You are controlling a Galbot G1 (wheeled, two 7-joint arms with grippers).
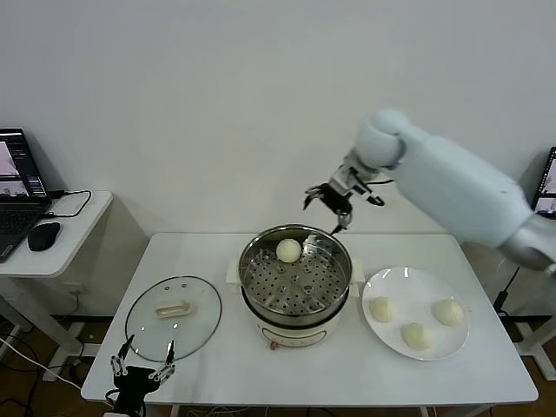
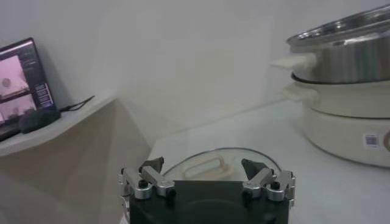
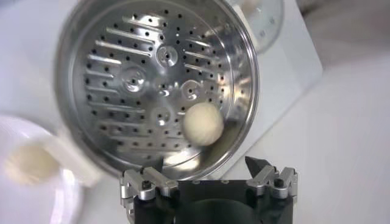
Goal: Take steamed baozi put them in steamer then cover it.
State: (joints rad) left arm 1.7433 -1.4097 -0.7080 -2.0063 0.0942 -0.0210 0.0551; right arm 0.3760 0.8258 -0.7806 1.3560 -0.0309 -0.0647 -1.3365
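1. My right hand hangs open and empty, above the far rim of the steamer.
2. One bun lies inside the steamer, just below that hand.
3. Three buns sit on the plate, well to the side of it.
4. My left hand waits open at the desk edge, just beside the lid, not touching it.

It looked like a lab: a plain white wall, a flat white table, and an open black laptop beside a black mouse.
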